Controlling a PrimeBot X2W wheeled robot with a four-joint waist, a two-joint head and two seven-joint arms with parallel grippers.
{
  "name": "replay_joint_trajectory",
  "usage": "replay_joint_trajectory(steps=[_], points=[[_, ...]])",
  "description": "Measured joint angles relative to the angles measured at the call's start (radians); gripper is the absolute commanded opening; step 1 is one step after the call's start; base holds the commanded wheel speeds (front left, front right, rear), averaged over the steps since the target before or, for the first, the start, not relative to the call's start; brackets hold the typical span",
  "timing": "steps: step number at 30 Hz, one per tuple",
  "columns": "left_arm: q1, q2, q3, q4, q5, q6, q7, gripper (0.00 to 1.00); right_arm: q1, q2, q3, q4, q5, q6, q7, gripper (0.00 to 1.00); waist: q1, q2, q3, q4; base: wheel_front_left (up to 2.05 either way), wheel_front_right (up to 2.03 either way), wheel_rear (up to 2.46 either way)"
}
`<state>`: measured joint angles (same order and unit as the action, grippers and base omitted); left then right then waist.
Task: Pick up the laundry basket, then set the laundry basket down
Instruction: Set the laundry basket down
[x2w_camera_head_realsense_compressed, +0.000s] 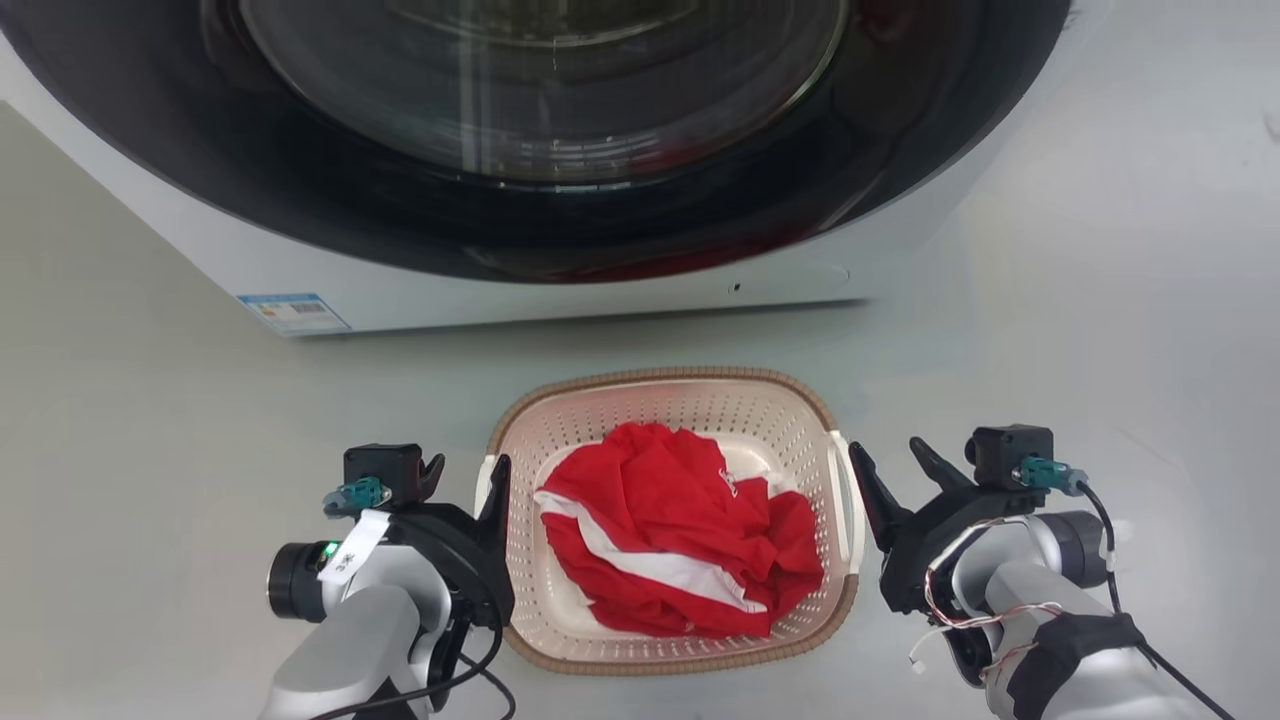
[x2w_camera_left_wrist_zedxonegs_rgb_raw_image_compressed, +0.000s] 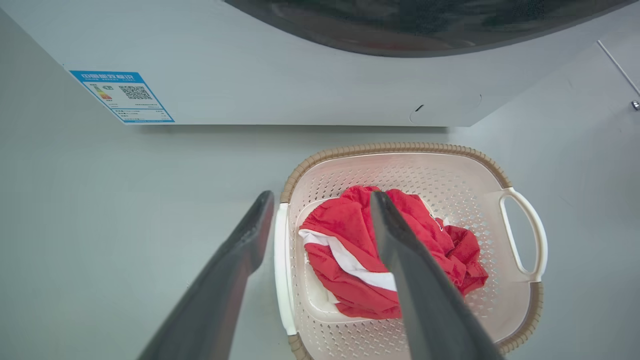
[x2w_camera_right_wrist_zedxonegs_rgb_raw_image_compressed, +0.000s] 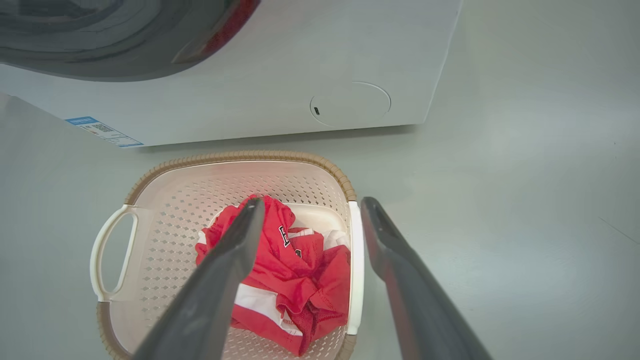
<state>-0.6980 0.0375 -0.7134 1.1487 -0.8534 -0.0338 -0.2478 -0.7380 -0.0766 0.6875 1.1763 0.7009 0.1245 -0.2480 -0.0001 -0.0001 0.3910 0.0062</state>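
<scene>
The laundry basket (x2w_camera_head_realsense_compressed: 660, 378) is cream-white and perforated with a brown woven rim. It sits on the pale floor in front of the washing machine and holds a crumpled red and white garment (x2w_camera_head_realsense_compressed: 670, 520). My left gripper (x2w_camera_head_realsense_compressed: 467, 470) is open at the basket's left side. In the left wrist view, the left gripper (x2w_camera_left_wrist_zedxonegs_rgb_raw_image_compressed: 321, 196) has one finger outside the white left handle (x2w_camera_left_wrist_zedxonegs_rgb_raw_image_compressed: 281, 270) and one over the garment. My right gripper (x2w_camera_head_realsense_compressed: 886, 450) is open at the right side. In the right wrist view, the right gripper (x2w_camera_right_wrist_zedxonegs_rgb_raw_image_compressed: 312, 201) straddles the right handle (x2w_camera_right_wrist_zedxonegs_rgb_raw_image_compressed: 355, 265). I cannot tell whether any finger touches a handle.
The white washing machine (x2w_camera_head_realsense_compressed: 560, 290) with its dark round door (x2w_camera_head_realsense_compressed: 540, 120) stands just behind the basket, with a blue label (x2w_camera_head_realsense_compressed: 292, 312) at its lower left corner. Bare grey floor (x2w_camera_head_realsense_compressed: 150, 450) lies to both sides of the basket.
</scene>
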Motion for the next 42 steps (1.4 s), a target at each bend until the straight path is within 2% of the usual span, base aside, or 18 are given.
replay_joint_trajectory(steps=[9,14,19,27,31,36,42], points=[[0.053,0.036,0.027,-0.084,0.021,0.029,-0.002,1.00,0.056,-0.023,-0.050,-0.081,0.004,-0.003,-0.001,1.00,0.0000,0.0000,-0.089,-0.006,0.00,0.00,0.00],[0.084,0.062,0.052,-0.165,0.053,0.057,-0.002,1.00,0.091,-0.047,-0.084,-0.153,0.004,-0.021,-0.001,1.00,0.0000,0.0001,-0.132,-0.009,0.00,0.00,0.00],[0.123,0.086,0.070,-0.263,0.088,0.097,-0.002,1.00,0.133,-0.074,-0.116,-0.236,-0.007,-0.049,-0.001,1.00,0.0000,0.0000,-0.172,-0.009,0.00,0.00,0.00],[0.220,0.138,0.108,-0.460,0.173,0.132,-0.002,1.00,0.209,-0.107,-0.156,-0.395,-0.059,-0.098,-0.001,1.00,0.0000,0.0000,-0.234,-0.008,0.00,0.00,0.00],[0.262,0.152,0.123,-0.545,0.198,0.141,-0.002,1.00,0.247,-0.123,-0.174,-0.459,-0.079,-0.118,-0.001,1.00,0.0000,0.0000,-0.255,-0.008,0.00,0.00,0.00],[0.340,0.179,0.153,-0.681,0.250,0.150,-0.002,1.00,0.315,-0.137,-0.199,-0.564,-0.112,-0.166,-0.001,1.00,0.0000,0.0000,-0.288,-0.006,0.00,0.00,0.00],[0.432,0.193,0.188,-0.816,0.302,0.157,-0.002,1.00,0.402,-0.154,-0.224,-0.681,-0.145,-0.197,-0.001,1.00,0.0000,0.0000,-0.323,-0.003,0.00,0.00,0.00]])
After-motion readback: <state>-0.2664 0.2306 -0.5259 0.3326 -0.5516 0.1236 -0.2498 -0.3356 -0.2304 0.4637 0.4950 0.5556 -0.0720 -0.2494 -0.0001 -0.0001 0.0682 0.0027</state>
